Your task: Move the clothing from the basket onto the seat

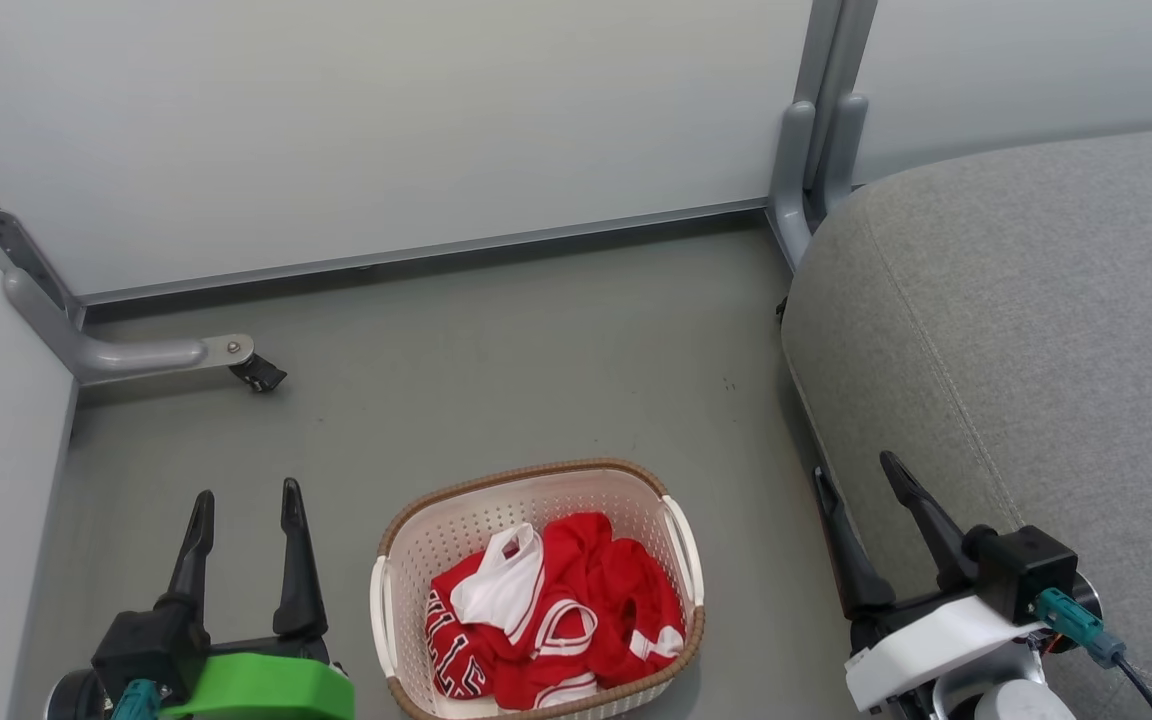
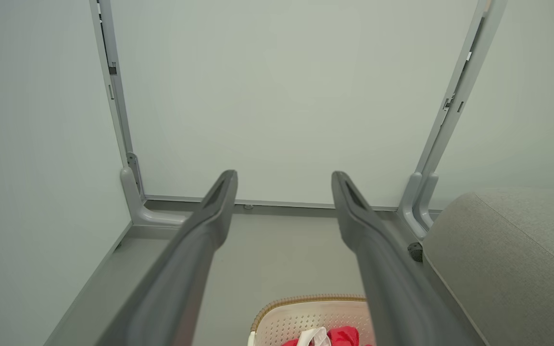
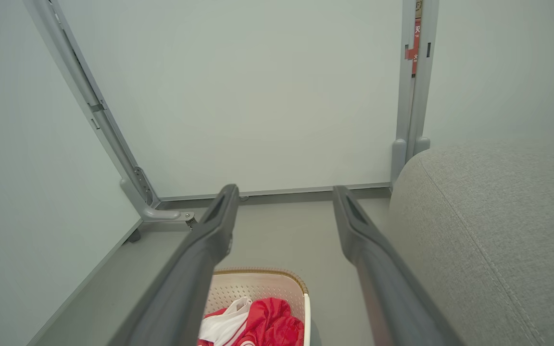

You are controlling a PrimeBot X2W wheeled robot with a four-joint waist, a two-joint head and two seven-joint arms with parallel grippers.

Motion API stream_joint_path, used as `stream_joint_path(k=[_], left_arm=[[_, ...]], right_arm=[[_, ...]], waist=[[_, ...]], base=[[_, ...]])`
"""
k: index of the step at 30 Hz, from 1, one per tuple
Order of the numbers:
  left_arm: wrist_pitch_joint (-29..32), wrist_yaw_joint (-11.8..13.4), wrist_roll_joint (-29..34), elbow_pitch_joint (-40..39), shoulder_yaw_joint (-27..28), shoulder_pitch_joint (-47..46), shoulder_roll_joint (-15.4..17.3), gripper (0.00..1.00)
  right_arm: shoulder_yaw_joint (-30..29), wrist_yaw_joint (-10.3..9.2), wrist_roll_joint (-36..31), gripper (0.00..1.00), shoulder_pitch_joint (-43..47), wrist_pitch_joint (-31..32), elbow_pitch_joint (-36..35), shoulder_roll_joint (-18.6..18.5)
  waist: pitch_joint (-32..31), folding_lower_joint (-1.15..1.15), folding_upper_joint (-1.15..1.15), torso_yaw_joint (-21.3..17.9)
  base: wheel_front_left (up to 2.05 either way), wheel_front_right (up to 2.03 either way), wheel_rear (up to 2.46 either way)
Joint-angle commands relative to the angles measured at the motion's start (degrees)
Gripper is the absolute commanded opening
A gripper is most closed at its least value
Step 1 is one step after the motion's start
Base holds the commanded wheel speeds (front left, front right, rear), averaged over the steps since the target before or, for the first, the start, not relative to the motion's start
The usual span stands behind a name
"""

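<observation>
The cream basket (image 1: 416, 545) with a brown rim stands on the floor at the bottom middle. The red clothing (image 1: 586, 600) with white trim lies crumpled inside it. The grey seat (image 1: 1036, 350) spreads across the right side. My left gripper (image 1: 246, 495) hovers open to the left of the basket, nothing between its fingers. My right gripper (image 1: 854, 470) is open at the seat's front edge, right of the basket. The left wrist view catches the basket (image 2: 306, 319), clothing (image 2: 344, 335) and seat (image 2: 508, 254). The right wrist view shows the basket (image 3: 262, 288), clothing (image 3: 272, 324) and seat (image 3: 488, 230).
Pale partition panels (image 1: 386, 130) close off the back and left. A grey panel foot with a black caster (image 1: 256, 374) juts onto the floor at the left. Another grey post (image 1: 816, 160) stands in the corner beside the seat. Grey floor (image 1: 536, 370) lies beyond the basket.
</observation>
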Motion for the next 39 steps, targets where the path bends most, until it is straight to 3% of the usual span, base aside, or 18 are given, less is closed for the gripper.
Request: stream_joint_path(k=[1,20,39], left_arm=[[-0.49,0.52,1.39,-0.44,-0.16,0.51,0.42,1.00],[-2.62,0.76,9.51,-0.80,-0.30,1.32,0.46,1.00],[-2.45,0.52,8.78,-0.30,-0.18,1.88,0.45,1.00]], right_arm=[[0.10,0.00,-1.30,1.00,0.63,-0.60,-0.50,-0.32],[1.04,0.00,-9.00,1.00,1.29,-2.62,-1.28,-0.38],[-0.60,0.00,-7.51,1.00,1.60,-2.64,-0.41,-0.37]], waist=[[0.04,0.00,0.00,-0.02],[-0.08,0.00,0.00,-0.18],[-0.47,0.00,0.00,-0.51]], base=[[0.00,0.00,0.00],[0.00,0.00,0.00],[0.00,0.00,0.00]])
